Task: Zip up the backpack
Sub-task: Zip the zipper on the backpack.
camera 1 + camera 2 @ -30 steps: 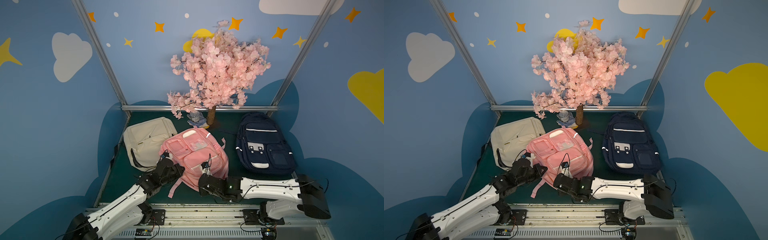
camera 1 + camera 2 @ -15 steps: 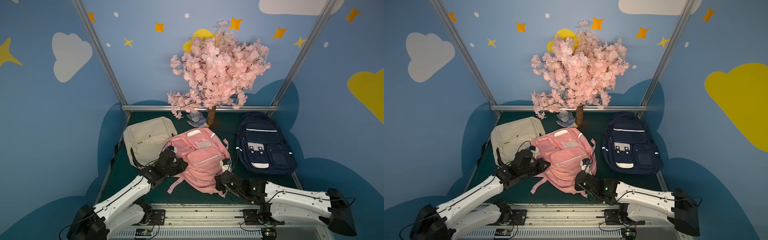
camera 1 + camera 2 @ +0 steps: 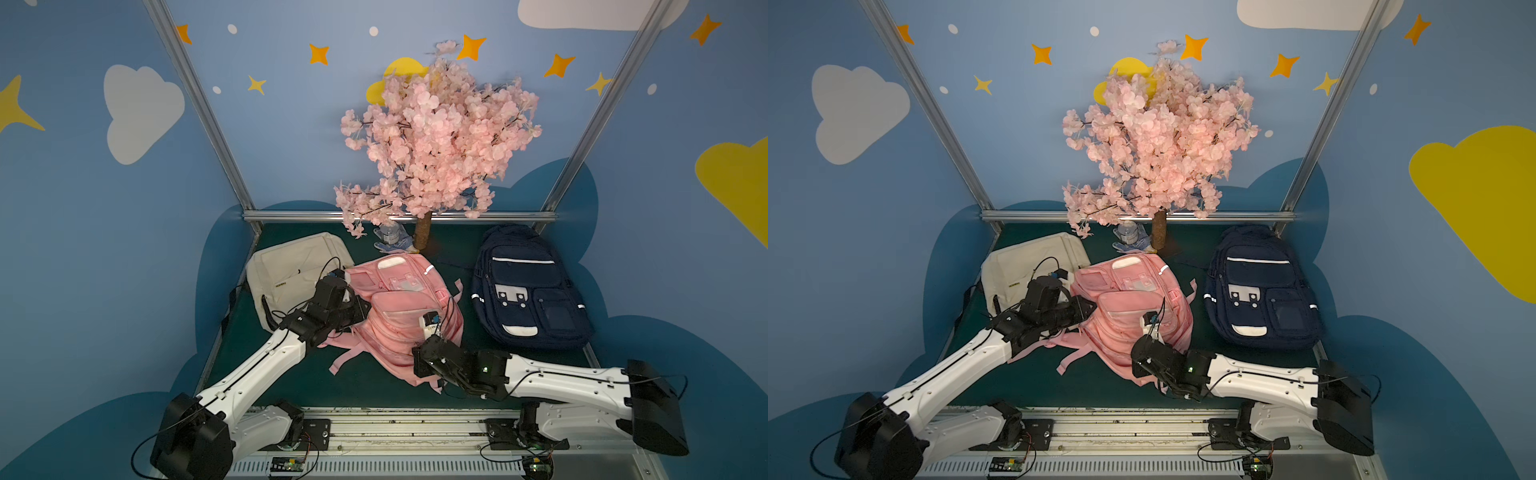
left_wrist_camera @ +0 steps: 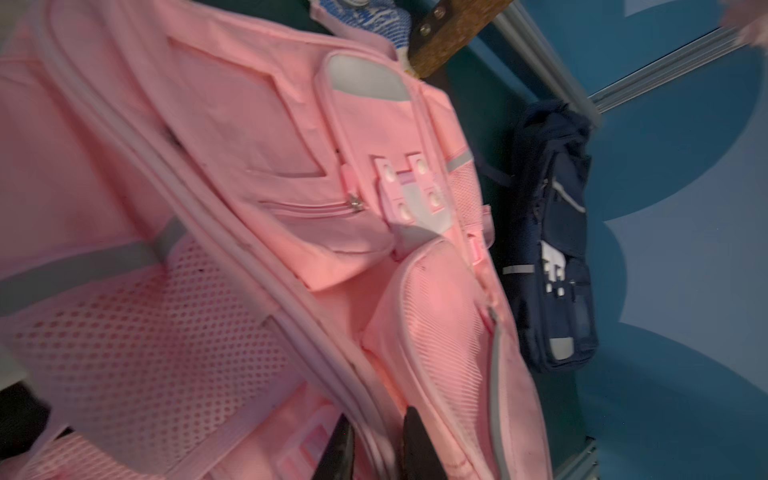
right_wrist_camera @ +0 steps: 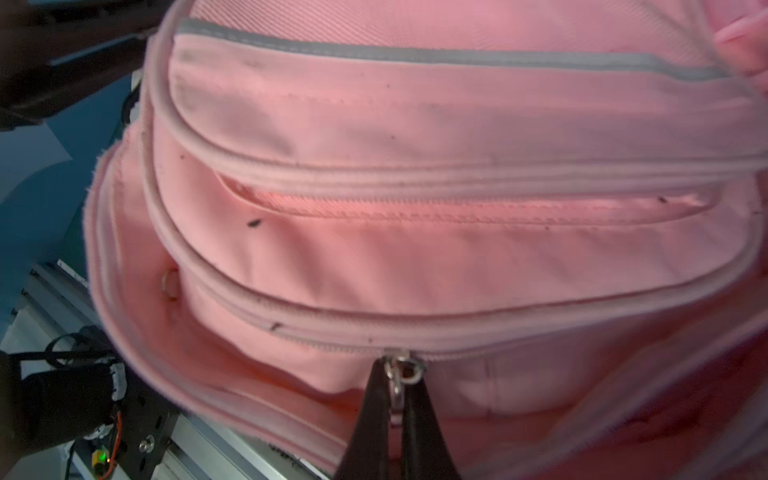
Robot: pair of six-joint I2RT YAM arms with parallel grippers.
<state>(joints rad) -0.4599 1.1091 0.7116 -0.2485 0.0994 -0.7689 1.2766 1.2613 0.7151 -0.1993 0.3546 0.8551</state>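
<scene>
The pink backpack (image 3: 399, 299) lies on the surface (image 3: 365, 390) between a cream backpack (image 3: 299, 266) and a navy backpack (image 3: 528, 291). The right gripper (image 5: 397, 399) pinches its zipper pull (image 5: 398, 380). The left gripper (image 4: 378, 415) is slightly parted astride its side piping.

In the blurred left wrist view the left tool (image 4: 378, 415) is cut off at the frame edge, its contact with the pink backpack (image 4: 249, 216) unclear, and in the right wrist view the right tool (image 5: 395, 380) hides the lower end of the zipper pull (image 5: 405, 371).

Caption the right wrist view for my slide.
Right gripper, jaws shut on the metal zipper pull, close against the pink backpack.
</scene>
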